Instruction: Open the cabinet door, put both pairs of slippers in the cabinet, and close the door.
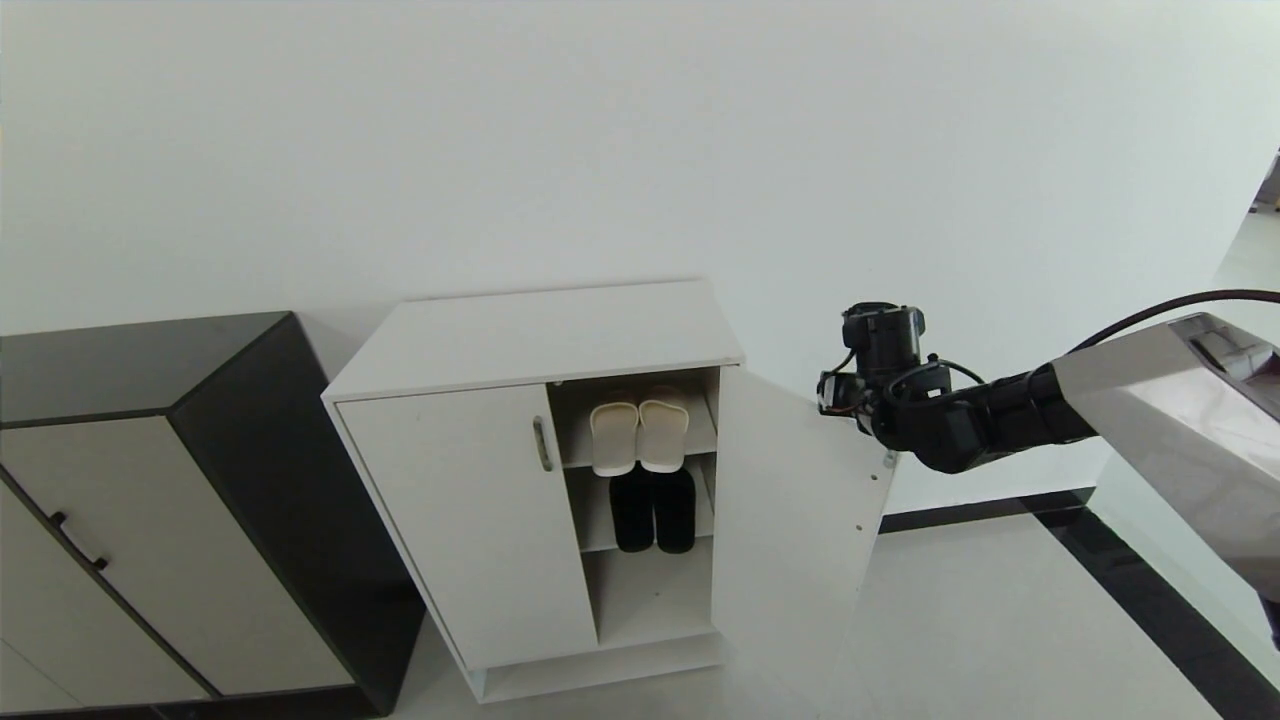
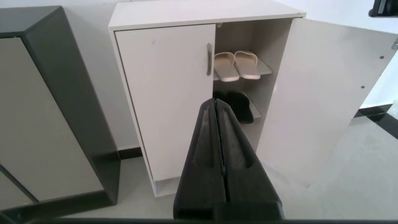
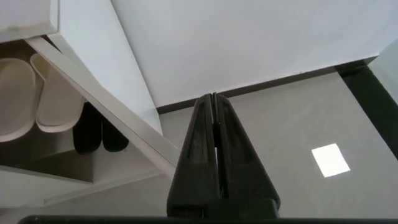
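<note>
Both pairs lie inside the cabinet: white slippers on the upper shelf, black slippers on the shelf below. The door stands wide open. The right claw is pressed shut and empty, near the door's free edge on the wall side. The left claw is likewise shut and empty. The door looks like a stiff, light panel, so a push near the free edge should swing it. The white slippers may overhang and catch. A dark cabinet stands well clear.
</note>
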Available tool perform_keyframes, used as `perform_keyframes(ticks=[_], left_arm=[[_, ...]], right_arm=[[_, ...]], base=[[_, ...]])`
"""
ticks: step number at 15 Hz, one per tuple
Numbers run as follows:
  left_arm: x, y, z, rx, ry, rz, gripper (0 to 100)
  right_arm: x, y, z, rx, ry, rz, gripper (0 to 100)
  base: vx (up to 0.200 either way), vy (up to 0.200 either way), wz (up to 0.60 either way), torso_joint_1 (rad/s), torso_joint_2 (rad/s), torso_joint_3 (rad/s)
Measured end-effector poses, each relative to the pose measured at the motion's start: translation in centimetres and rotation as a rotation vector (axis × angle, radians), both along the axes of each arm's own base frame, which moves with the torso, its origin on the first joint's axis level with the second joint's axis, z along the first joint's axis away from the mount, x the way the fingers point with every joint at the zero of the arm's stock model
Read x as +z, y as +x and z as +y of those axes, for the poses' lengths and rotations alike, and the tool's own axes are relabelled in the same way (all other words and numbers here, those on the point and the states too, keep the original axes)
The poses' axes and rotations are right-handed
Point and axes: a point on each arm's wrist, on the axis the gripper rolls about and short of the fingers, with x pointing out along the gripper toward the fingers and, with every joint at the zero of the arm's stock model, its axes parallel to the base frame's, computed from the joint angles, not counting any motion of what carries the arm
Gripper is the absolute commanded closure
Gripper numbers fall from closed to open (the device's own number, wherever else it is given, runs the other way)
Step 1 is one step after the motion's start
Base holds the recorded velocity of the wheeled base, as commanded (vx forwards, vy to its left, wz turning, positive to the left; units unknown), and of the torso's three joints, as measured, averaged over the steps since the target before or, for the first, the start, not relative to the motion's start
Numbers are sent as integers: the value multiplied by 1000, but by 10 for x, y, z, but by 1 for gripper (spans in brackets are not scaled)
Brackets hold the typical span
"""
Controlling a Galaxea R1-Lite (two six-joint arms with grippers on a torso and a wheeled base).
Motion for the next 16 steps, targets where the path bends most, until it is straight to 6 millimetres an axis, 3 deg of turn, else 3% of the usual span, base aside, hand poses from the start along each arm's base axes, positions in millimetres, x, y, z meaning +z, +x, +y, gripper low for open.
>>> perform_keyframes(ticks=[8, 14, 16], left_arm=[[0, 0, 0, -1, 1, 0, 100], [0, 0, 0, -1, 0, 0, 100], [0, 0, 0, -1, 0, 0, 100]], right_arm=[[-23, -17, 8, 22, -29, 107, 100], [-15, -79, 57, 169, -17, 130, 100], [-11, -95, 64, 213, -6, 87, 100]], base=[[0, 0, 0, 0, 0, 0], [0, 0, 0, 0, 0, 0], [0, 0, 0, 0, 0, 0]])
